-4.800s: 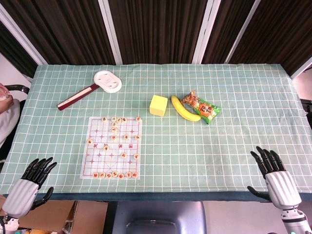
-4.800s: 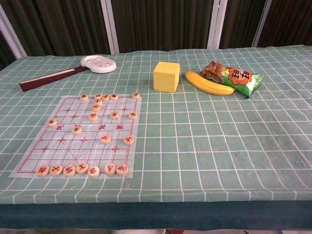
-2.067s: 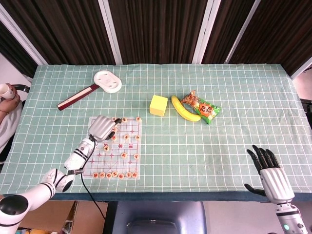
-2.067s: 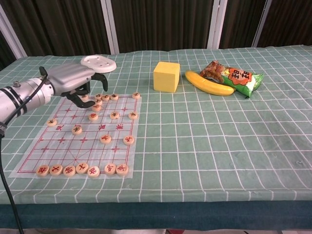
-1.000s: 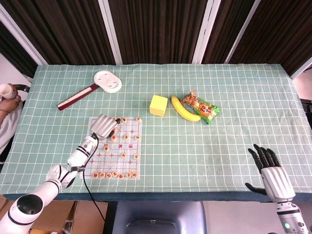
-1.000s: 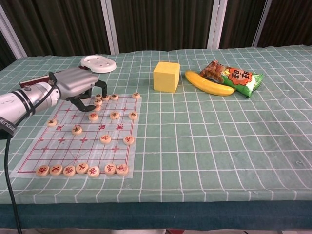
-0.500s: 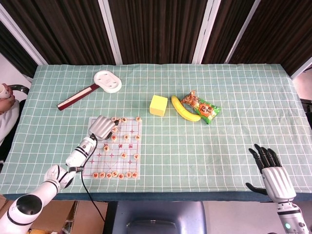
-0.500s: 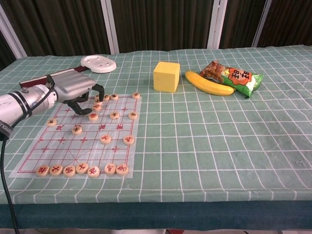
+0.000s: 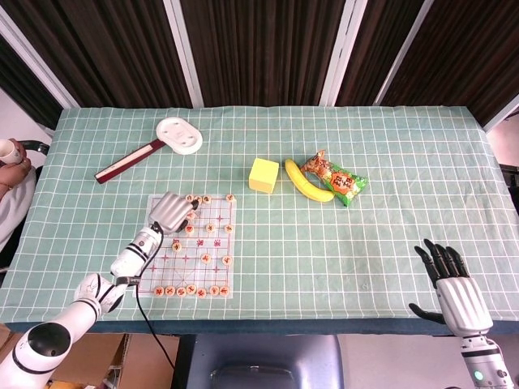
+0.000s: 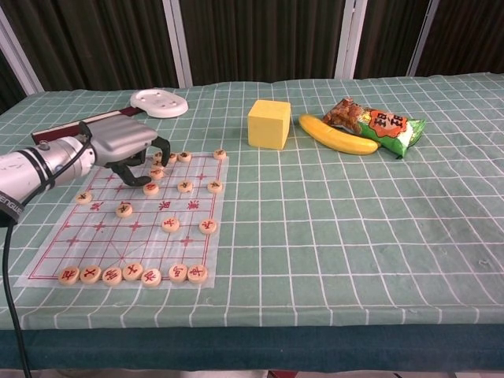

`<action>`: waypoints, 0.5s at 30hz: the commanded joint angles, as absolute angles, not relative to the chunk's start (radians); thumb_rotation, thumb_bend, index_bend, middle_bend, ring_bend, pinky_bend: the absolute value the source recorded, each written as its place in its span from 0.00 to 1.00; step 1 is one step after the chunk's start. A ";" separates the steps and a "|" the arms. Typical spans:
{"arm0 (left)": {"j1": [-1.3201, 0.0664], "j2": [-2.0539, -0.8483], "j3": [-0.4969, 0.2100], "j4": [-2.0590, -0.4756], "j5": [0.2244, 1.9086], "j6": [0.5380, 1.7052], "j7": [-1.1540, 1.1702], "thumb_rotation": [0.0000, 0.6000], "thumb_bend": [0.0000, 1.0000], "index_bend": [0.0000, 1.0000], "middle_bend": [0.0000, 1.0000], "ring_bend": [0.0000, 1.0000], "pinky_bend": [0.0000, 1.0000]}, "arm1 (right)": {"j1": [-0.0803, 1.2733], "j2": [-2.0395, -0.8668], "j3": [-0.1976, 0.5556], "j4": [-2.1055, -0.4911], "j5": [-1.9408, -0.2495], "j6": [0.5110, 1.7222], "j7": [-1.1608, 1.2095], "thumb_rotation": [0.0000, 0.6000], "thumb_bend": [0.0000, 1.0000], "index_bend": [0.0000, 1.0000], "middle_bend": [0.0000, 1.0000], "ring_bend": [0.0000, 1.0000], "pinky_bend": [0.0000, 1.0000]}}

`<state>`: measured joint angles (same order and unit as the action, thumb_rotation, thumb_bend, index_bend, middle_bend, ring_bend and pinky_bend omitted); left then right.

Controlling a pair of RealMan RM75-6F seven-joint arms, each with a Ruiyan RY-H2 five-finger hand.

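Dark slatted panels back a table (image 9: pixel 389 243) under a green checked cloth. On its left part lies a Chinese chess board (image 10: pixel 94 236). The left hand (image 10: pixel 126 146) hovers over the board's far rows, fingers curled down around a chess piece (image 10: pixel 150 188); whether they grip it I cannot tell. Crowded neighbouring pieces could be knocked aside. The right hand (image 9: pixel 454 292) hangs spread and empty past the near edge, open cloth beside it.

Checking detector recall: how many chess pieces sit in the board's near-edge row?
7 chess pieces, side by side along the board's near edge, none hidden. The left hand covers only far rows.
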<state>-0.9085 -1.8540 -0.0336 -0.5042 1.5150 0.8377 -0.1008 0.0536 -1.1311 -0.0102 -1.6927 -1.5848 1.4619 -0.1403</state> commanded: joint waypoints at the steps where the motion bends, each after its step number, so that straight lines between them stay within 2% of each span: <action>1: -0.910 -1.857 -0.034 -0.500 1.514 0.835 -0.098 1.00 0.33 0.42 1.00 1.00 1.00 | 0.053 -1.131 -0.010 -1.692 -1.584 1.463 -0.139 1.00 0.19 0.00 0.00 0.00 0.00; 15: -0.905 -1.862 -0.026 -0.485 1.514 0.825 -0.102 1.00 0.33 0.46 1.00 1.00 1.00 | 0.055 -1.136 -0.008 -1.691 -1.578 1.459 -0.149 1.00 0.19 0.00 0.00 0.00 0.00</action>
